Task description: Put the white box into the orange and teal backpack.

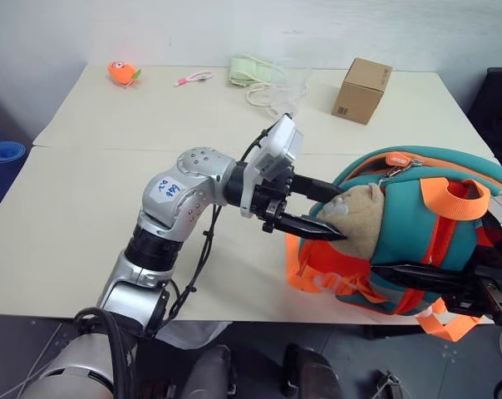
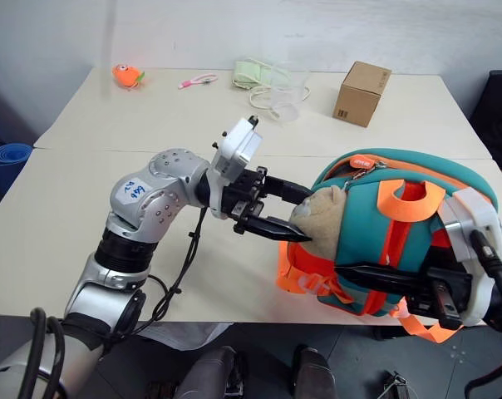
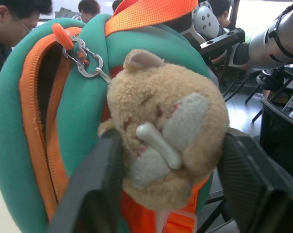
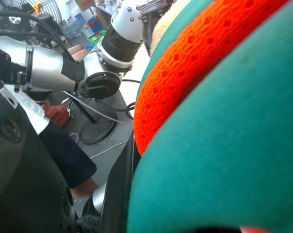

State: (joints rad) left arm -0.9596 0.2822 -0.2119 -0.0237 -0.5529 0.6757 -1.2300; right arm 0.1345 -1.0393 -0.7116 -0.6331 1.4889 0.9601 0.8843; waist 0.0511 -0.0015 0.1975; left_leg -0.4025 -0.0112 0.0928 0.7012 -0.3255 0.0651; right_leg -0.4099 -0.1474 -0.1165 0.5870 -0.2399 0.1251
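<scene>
Orange and teal backpack stands upright at the bench's near edge. In the head view, the left arm reaches level across to it, its left gripper part-open around the plush toy. The right gripper is clamped shut on the backpack's side. In the left wrist view, both black fingers flank the toy. In the right wrist view, teal fabric and orange mesh press close.
</scene>
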